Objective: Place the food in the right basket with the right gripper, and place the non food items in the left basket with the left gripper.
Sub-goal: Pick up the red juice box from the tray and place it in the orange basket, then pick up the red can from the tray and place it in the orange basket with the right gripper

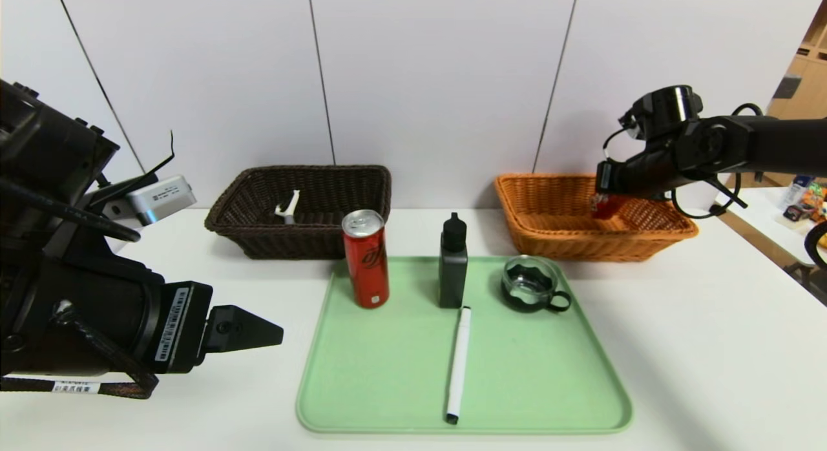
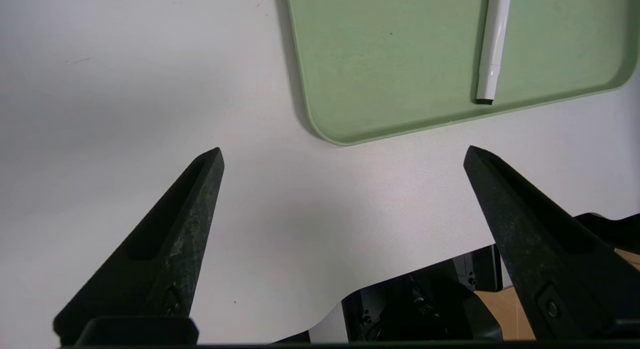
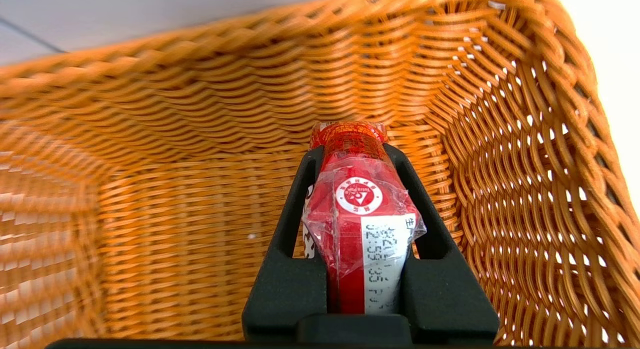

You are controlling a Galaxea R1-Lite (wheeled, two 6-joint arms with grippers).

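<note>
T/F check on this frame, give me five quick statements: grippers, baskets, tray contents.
1. The right gripper is shut on the red carton over the orange basket. True.
2. The left gripper holds the marker. False: it is open and empty, above the table beside the green tray; the marker lies on the tray.
3. The white peeler is in the dark brown basket. True.
4. The red can lies tipped over on the tray. False: it stands upright.
5. The black bottle stands between the can and the glass cup. True.
</note>
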